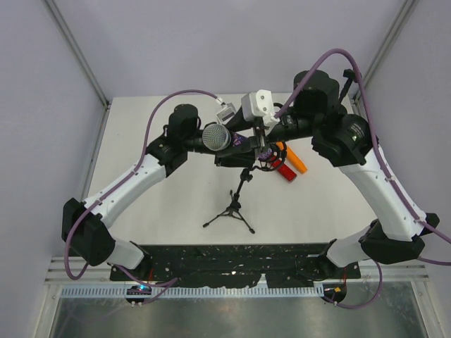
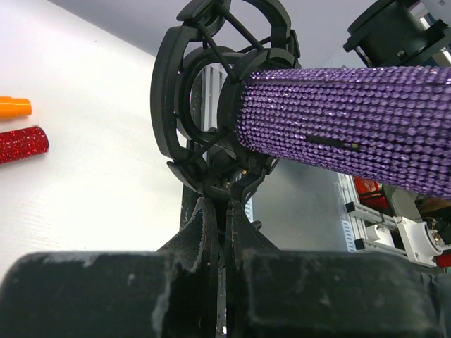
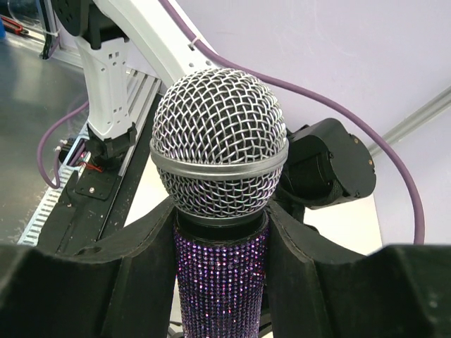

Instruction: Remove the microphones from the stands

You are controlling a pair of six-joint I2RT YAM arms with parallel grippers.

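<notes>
Two black fingers (image 3: pixel 144 257) of the right gripper (image 3: pixel 222 236) are clamped on the purple rhinestone barrel of the microphone (image 3: pixel 220 141). They grip just below its silver mesh head, which stands clear above the fingertips.

The left gripper (image 2: pixel 224 205) has its fingers (image 2: pixel 201 232) pressed almost together, with only a slit between them. They nip the foot of the black ring cradle (image 2: pixel 173 91) at the top of the stand (image 1: pixel 231 208).

The microphone slants steeply upward at the head of the stand. Its tail end sits inside the cradle's rings, and its barrel runs out from the cradle toward the left arm's side, mesh head outermost.

Both arms converge above the stand, the left reaching in from one side and the right from the other, each trailing a purple cable (image 1: pixel 158 113). The stand's black tripod feet are spread on the white table (image 1: pixel 155 204), directly below the meeting grippers.

A red glitter tube (image 1: pixel 285 171) and an orange piece (image 1: pixel 299 163) lie side by side on the table. They are near the stand on the right arm's side and apart from its legs.
</notes>
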